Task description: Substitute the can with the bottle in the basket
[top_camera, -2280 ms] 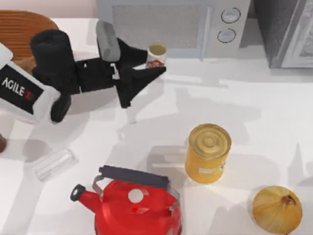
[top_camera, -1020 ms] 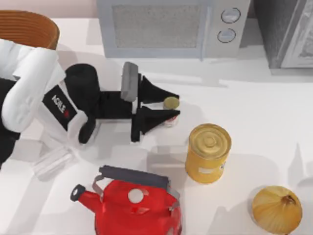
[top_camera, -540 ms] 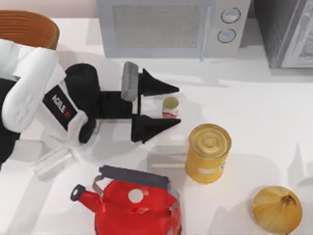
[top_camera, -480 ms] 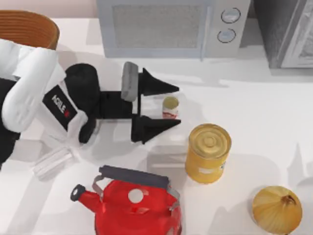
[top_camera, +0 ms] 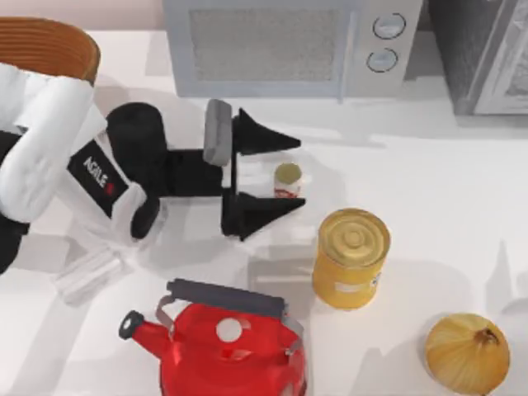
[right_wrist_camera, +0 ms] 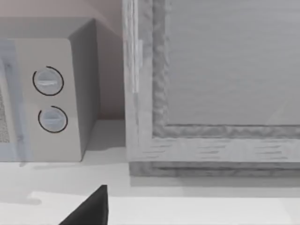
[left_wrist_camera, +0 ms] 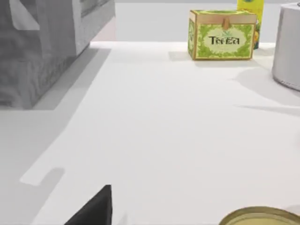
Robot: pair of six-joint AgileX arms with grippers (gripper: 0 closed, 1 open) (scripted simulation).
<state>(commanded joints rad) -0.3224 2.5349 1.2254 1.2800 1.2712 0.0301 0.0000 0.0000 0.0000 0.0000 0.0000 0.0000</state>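
Our left gripper (top_camera: 280,175) sits centre-left of the top view, fingers spread wide, nothing clamped. The can (top_camera: 287,181) stands upright between the fingertips, apart from both, its long axis vertical. The basket (top_camera: 58,45) is cut off in the upper left corner, behind our left arm; its inside is not visible. The left arm is plainly nearer the can. Right gripper: finger state unreadable, just a dark finger (right_wrist_camera: 89,208) before the microwave (right_wrist_camera: 47,98).

The can (top_camera: 287,180), tiny, red-and-white with a dull gold top, stands upright on the table near its middle. The tan woven basket (top_camera: 49,45) sits at the far left corner.
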